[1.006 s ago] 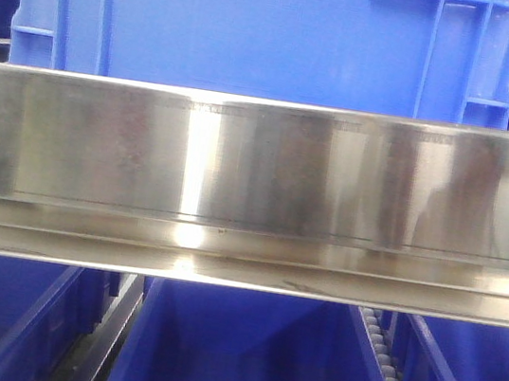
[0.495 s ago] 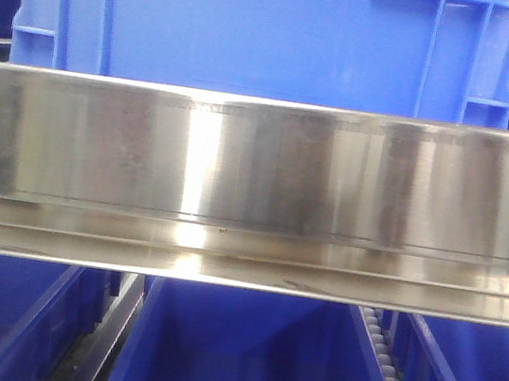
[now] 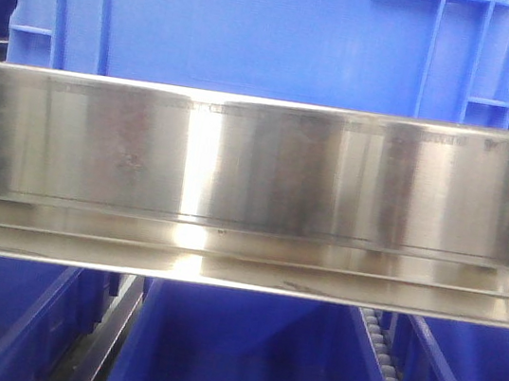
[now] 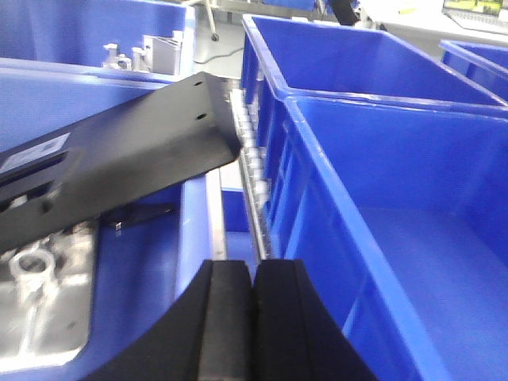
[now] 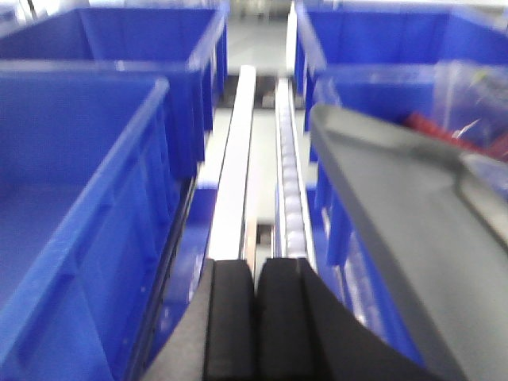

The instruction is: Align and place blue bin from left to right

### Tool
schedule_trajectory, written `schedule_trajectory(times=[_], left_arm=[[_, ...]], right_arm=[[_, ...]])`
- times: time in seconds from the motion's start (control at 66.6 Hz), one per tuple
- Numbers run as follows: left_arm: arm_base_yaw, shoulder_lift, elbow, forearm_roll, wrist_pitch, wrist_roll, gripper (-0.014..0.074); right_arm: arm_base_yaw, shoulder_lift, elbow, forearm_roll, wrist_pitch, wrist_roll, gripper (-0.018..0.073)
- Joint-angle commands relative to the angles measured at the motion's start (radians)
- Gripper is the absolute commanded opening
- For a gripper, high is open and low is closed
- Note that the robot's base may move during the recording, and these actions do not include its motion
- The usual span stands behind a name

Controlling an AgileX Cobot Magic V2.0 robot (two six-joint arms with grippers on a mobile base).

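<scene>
While left claw [image 4: 252, 317] and right claw [image 5: 255, 317] sit closed, empty, the blue bin [image 3: 259, 28] stands unheld.
Off-centre pushing could skew it.

A flat black plate [image 4: 119, 159] is crowding my left claw [image 4: 252, 270]; a narrow white roller lane [image 5: 287, 159] between blue plastic crates [image 5: 79, 198] is lying open before my right claw [image 5: 255, 270].
</scene>
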Motion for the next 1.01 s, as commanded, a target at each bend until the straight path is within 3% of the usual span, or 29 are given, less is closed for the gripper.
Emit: schedule_trajectory(times=[0.0, 0.075, 0.18, 0.225, 0.3, 0.525, 0.751, 0.991], left_arm=[[-0.044, 0.054, -0.053, 0.050, -0.012, -0.023, -0.0111], [-0.090, 0.109, -0.117, 0.163, 0.024, -0.133, -0.0111], [-0.152, 0.197, -0.219, 0.324, 0.075, -0.284, -0.0111], [-0.172, 0.228, -0.257, 0.355, 0.094, -0.339, -0.0111], [-0.190, 0.284, -0.330, 0.358, 0.146, -0.370, -0.0111], [-0.247, 0.449, -0.541, 0.355, 0.298, -0.420, -0.0111], [-0.294, 0.568, -0.698, 0.393, 0.374, -0.471, -0.0111], [-0.303, 0.587, -0.711, 0.395, 0.378, -0.474, -0.0111]], right_arm=[[0.017, 0.066, -0.072, -0.015, 0.039, 0.002, -0.0077], [0.046, 0.124, -0.140, -0.046, 0.089, 0.049, -0.0052], [0.111, 0.208, -0.226, -0.204, 0.122, 0.196, -0.0049], [0.143, 0.244, -0.259, -0.265, 0.146, 0.250, -0.0049], [0.193, 0.299, -0.321, -0.314, 0.190, 0.298, -0.0049], [0.272, 0.439, -0.484, -0.279, 0.280, 0.304, -0.0050], [0.285, 0.524, -0.590, -0.237, 0.338, 0.304, -0.0050], [0.285, 0.576, -0.667, -0.235, 0.383, 0.304, -0.0050]])
